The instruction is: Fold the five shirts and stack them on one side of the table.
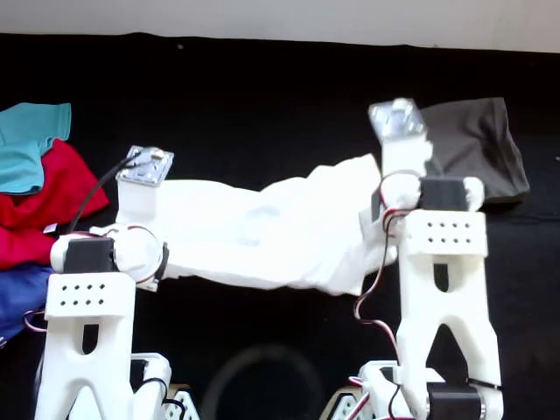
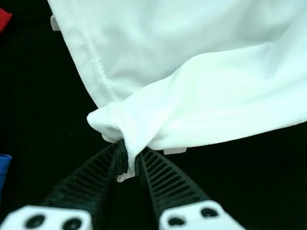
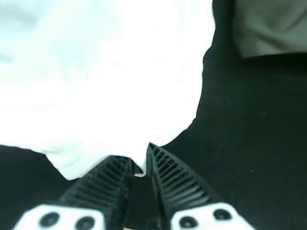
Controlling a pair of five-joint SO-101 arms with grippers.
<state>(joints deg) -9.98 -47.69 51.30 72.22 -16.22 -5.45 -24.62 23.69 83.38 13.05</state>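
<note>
Mid-fold: left gripper (image 2: pixel 129 157) and right gripper (image 3: pixel 139 164) each pinch the white shirt (image 1: pixel 262 229) edge; next probably needs an even carry-over.

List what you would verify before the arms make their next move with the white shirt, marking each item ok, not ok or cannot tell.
1. Left tool pinches the white shirt: ok.
2. Right tool pinches its edge: ok.
3. White shirt lies flat: not ok, creased and bunched.
4. Dark grey shirt clear of the white one: cannot tell, the right arm hides the gap.
5. Teal shirt, red shirt, blue shirt folded: not ok, heaped together.
</note>
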